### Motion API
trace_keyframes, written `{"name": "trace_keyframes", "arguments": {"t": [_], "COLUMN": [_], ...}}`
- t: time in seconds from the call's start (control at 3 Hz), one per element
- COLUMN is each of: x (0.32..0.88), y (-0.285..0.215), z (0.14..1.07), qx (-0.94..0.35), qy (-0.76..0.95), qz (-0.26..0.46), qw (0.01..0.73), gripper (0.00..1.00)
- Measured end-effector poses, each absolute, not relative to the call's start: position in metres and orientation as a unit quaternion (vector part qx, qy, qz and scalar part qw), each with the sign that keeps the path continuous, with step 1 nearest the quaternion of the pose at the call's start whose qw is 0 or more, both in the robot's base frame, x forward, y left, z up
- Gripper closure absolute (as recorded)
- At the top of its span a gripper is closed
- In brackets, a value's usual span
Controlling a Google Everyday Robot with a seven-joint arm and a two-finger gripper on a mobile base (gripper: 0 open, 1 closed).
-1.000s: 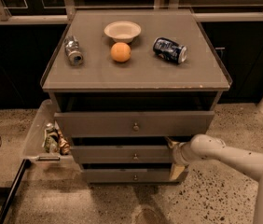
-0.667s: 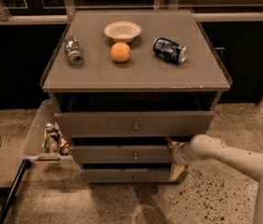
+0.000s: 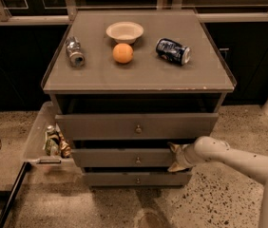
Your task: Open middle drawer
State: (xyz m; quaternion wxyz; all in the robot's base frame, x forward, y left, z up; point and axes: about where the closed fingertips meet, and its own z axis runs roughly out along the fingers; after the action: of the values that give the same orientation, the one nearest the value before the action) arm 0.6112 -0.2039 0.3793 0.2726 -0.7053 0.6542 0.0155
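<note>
The grey-brown cabinet has three drawer fronts. The middle drawer (image 3: 124, 158) has a small round knob (image 3: 138, 160) and is pulled out a little, less than the top drawer (image 3: 136, 126) above it. My gripper (image 3: 176, 157) reaches in from the right on a white arm and sits at the middle drawer's right end, against its front edge. The lowest drawer (image 3: 136, 179) is below it.
On the cabinet top (image 3: 138, 75) lie a silver can (image 3: 74, 52), a white bowl (image 3: 124, 31), an orange (image 3: 122, 52) and a dark blue can (image 3: 173, 51). A clear side bin (image 3: 41, 141) holding small items stands on the floor at the cabinet's left. Speckled floor surrounds the cabinet.
</note>
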Motion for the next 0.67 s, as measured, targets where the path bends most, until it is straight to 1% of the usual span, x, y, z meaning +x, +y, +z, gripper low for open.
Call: {"name": "trace_keyframes", "arguments": {"t": [0.33,0.67], "x": [0.6122,0.6138], "y": [-0.204,-0.2042], "z": [0.3849,0.391], "qx": [-0.705,-0.705], "qy": [0.654,0.654], "qz": [0.016,0.016], "qw": [0.272,0.272], "gripper": [0.66,0.62]}}
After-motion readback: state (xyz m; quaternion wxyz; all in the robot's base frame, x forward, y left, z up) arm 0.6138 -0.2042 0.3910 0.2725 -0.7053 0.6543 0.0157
